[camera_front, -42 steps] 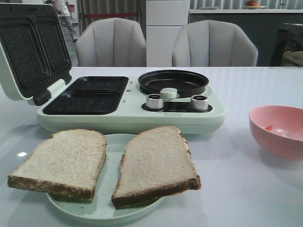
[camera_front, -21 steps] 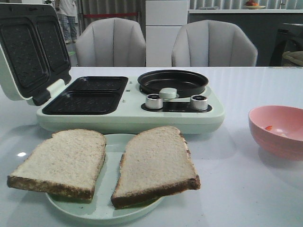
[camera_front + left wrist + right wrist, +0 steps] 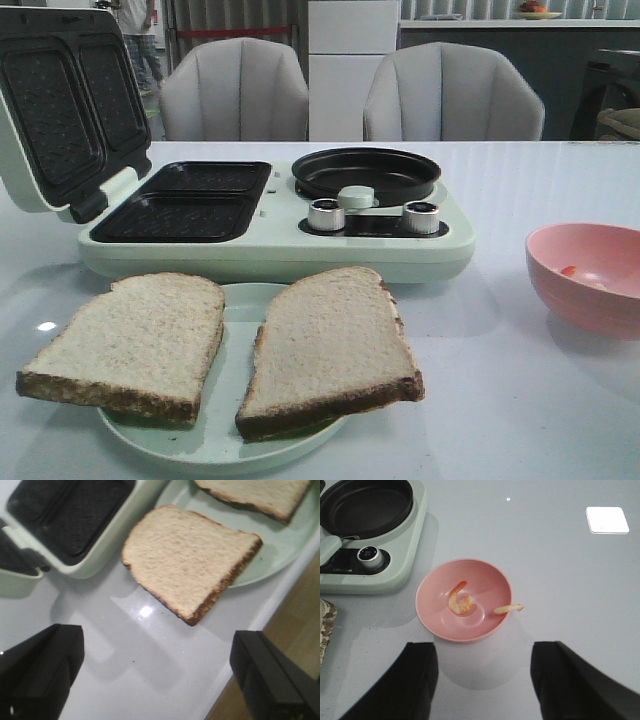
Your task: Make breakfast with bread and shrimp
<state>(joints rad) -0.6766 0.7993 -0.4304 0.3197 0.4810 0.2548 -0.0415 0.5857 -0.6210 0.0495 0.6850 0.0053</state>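
On the white surface (image 3: 500,400), both spread grippers (image 3: 155,675) (image 3: 482,680) hover; left should pinch the bread (image 3: 187,560) by its overhanging crust.

Soft, dimmish overhead light. Ceiling lamps glare off the glossy surface (image 3: 560,555), brightest in the right wrist view. Faint shadows under things; left wrist view slightly blurred.

Pale beige bread (image 3: 325,350) with dark brown crusts, mint-green plate (image 3: 235,445), pink bowl (image 3: 464,600), orange-white shrimp (image 3: 459,602)
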